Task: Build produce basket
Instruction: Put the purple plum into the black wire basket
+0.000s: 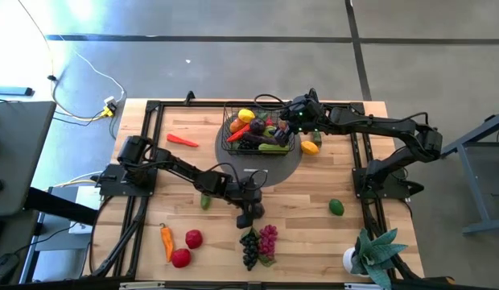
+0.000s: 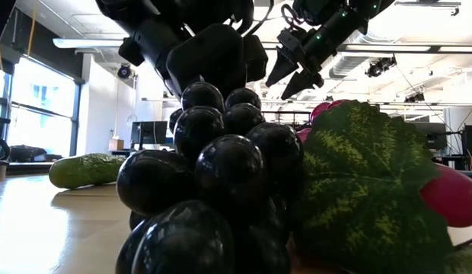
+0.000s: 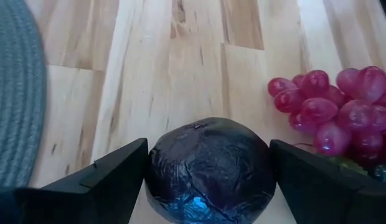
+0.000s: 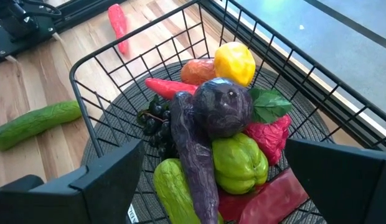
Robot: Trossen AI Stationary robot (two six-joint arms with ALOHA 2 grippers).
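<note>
The black wire basket (image 1: 257,129) stands on a grey round mat (image 1: 291,159) at the table's far middle. It holds produce: a yellow pepper (image 4: 235,61), a purple round vegetable (image 4: 221,106), an eggplant (image 4: 193,155) and a green pepper (image 4: 240,163). My right gripper (image 4: 213,152) hovers open above it, touching nothing. My left gripper (image 1: 249,217) is low over the table's middle, its open fingers on either side of a dark purple round vegetable (image 3: 208,171). Purple grapes (image 3: 333,109) and dark grapes (image 1: 249,248) lie just beyond, toward the near edge. My left gripper straddles the dark purple round vegetable (image 3: 180,168) from above, slanting down, one finger (image 3: 118,177) at each side. The vegetable fills the gap between them. Whether the fingers touch it, I cannot tell.
Loose on the table lie a red pepper (image 1: 183,139), a cucumber (image 1: 205,201), a lime (image 1: 336,208), a yellow fruit (image 1: 310,147), an orange pepper (image 1: 167,240) and two red tomatoes (image 1: 187,248). A potted plant (image 1: 374,254) stands at the near right corner.
</note>
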